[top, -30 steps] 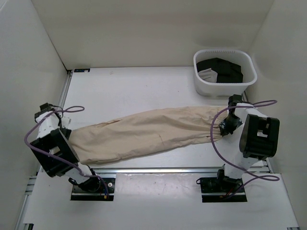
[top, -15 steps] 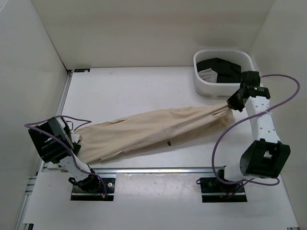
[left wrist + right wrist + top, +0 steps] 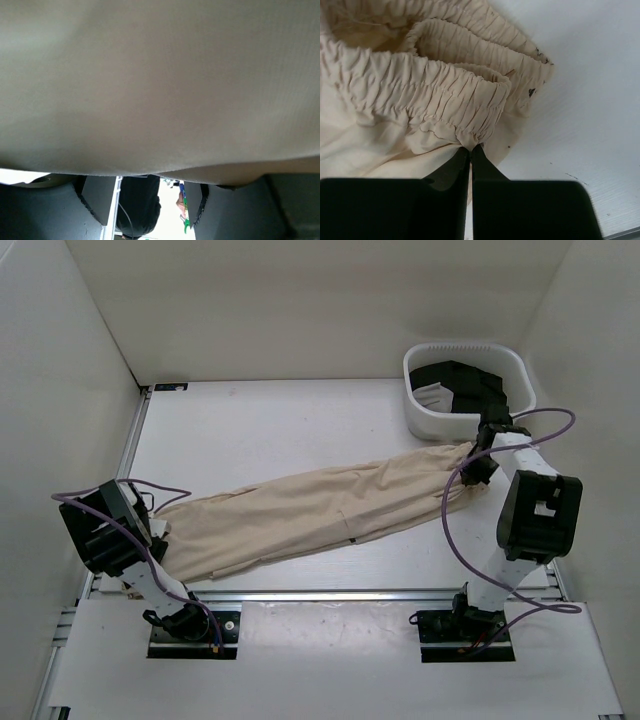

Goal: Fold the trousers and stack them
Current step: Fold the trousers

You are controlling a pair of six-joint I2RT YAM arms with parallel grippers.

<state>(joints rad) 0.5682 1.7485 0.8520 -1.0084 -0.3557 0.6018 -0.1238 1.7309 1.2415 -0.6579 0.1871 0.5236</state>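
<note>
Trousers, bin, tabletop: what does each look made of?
Trousers: soft woven cloth, likely cotton, matte beige; it wrinkles, and the waistband gathers into fine elastic ruching. Bin: looks like moulded plastic, white, smooth, with a ribbed rim. Tabletop: hard, white, matte, faintly grained in the right wrist view; painted board or laminate, cannot tell which.

Left arm folded low, left claw (image 3: 158,531) tips hidden, right arm stretched forward, right claw (image 3: 470,150) pinched on trousers (image 3: 300,510)

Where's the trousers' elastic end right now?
Top view, right side: the gathered end of the trousers lies below the white basket, pinched by the right gripper.
</note>
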